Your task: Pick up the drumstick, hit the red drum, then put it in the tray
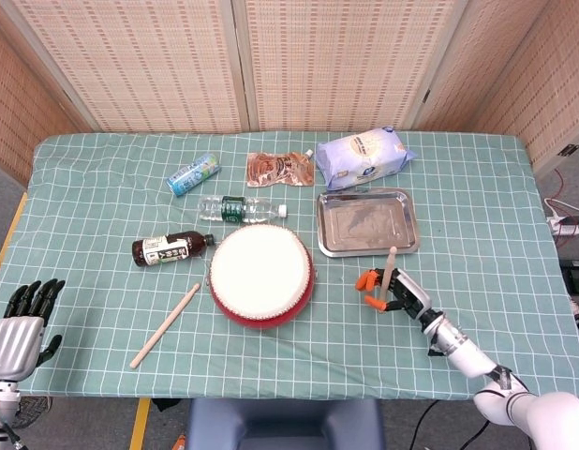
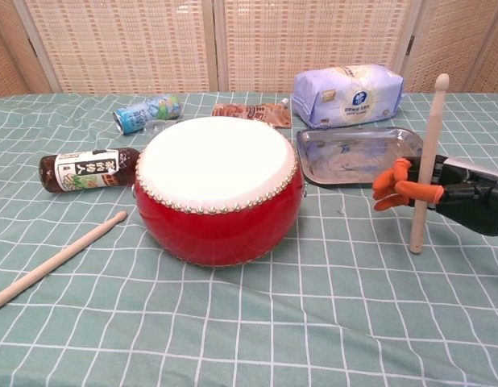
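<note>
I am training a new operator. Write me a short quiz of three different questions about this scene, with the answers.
1. True or false: the right hand holds a drumstick nearly upright.
2. What lies in the tray? A) a drumstick B) a bottle C) nothing
3. Fill in: the second drumstick lies on the cloth to the ____ of the red drum in the head view.

Key: 1 true. 2 C. 3 left.
</note>
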### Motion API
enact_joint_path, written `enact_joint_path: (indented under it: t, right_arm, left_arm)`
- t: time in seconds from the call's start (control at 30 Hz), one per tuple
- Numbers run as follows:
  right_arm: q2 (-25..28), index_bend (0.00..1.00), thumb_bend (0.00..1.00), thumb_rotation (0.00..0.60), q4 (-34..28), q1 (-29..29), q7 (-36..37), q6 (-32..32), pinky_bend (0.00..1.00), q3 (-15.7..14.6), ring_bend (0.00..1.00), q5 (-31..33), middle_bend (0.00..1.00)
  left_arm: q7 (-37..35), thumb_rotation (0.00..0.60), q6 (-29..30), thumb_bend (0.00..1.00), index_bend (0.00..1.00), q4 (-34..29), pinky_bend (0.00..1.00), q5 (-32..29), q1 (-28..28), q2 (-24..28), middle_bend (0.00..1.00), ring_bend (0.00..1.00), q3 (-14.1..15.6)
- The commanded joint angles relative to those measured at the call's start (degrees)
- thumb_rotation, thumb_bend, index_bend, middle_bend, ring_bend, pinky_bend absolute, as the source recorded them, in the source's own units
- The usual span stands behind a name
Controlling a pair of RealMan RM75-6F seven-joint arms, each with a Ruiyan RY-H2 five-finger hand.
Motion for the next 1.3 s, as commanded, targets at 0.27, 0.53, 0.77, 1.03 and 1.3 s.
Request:
enact_joint_path:
  t: [0.27,0.53,0.77,1.03,1.3]
  right_arm:
    - [-2.7,0.77,0.17,0.600,2.4,-0.2,-3.9,-2.5,0.41,-1.3,0.44,0.2,0.53]
    - [-4.8,1.00,0.18,0.600,4.1,-1.2,-5.2,-2.3,0.55,-0.6,0.64,1.5,0.72]
    - [-5.6,1.00,0.36,0.600,4.1,-1.9,-7.0,-1.6,0.68,-0.4,0.77,1.7,0.82]
    - [-2.5,1.00,0.52,0.600,-1.6,-1.8,-12.6,-0.8,0.87,0.1,0.93,1.9,0.92]
    - [10.3,1.00,0.62,0.600,-20.2,1.4,-36.9,-4.3,0.93,3.1,0.99,4.0,0.96]
  left_arm:
    - [-0.1,0.600,0.0,0.27,0.05,0.2,0.06,0.1,0.0,0.0,0.06,0.02,0.2]
    - [-0.4,0.600,-0.1,0.27,0.05,0.6,0.06,0.2,0.0,-0.3,0.06,0.02,0.2]
    - [-0.5,0.600,-0.2,0.26,0.05,1.0,0.06,0.1,-0.1,-0.5,0.06,0.02,0.2]
    - [-0.1,0.600,-0.3,0.27,0.05,1.4,0.06,0.1,-0.2,-0.7,0.06,0.02,0.1]
    - [-0.4,0.600,0.1,0.26,0.06,1.7,0.06,0.1,-0.2,-0.7,0.06,0.02,-0.2]
